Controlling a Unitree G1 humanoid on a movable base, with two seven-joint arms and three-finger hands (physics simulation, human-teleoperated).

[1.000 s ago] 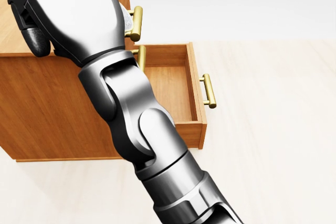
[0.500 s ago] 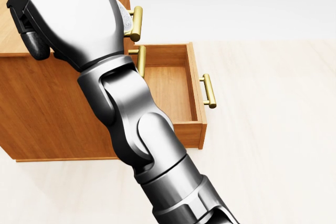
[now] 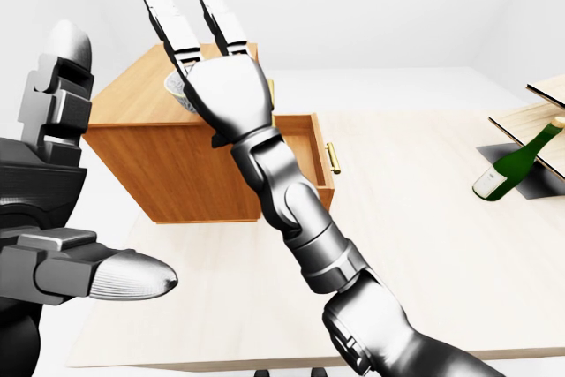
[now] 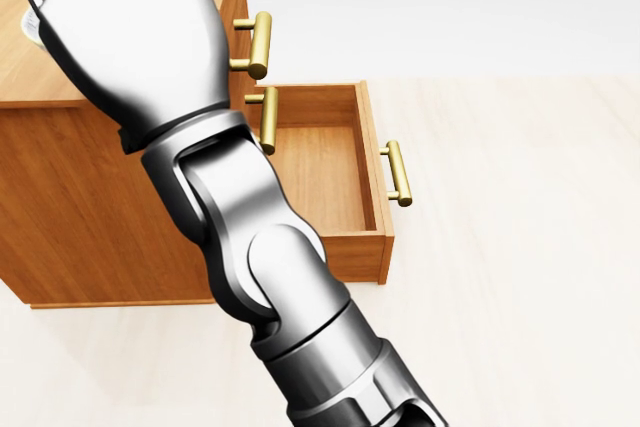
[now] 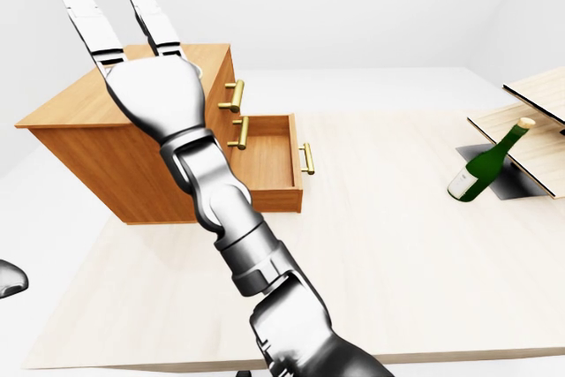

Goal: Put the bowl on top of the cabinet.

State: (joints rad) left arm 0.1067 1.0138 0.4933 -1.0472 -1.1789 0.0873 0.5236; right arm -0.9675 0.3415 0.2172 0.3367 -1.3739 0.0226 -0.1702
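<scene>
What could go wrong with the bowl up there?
The open right hand hangs close beside the bowl on top of the cabinet, so pulling away might knock it off. The arm hides most of the bowl, so its footing is unclear. The open drawer below could catch the arm.

Bowl (image 3: 175,87) on top of the cabinet (image 3: 177,169), just below the right hand's fingers (image 3: 165,11); open drawer (image 5: 274,161) lower right of them; bottle (image 5: 485,161) well right, on the counter (image 5: 397,253).
</scene>
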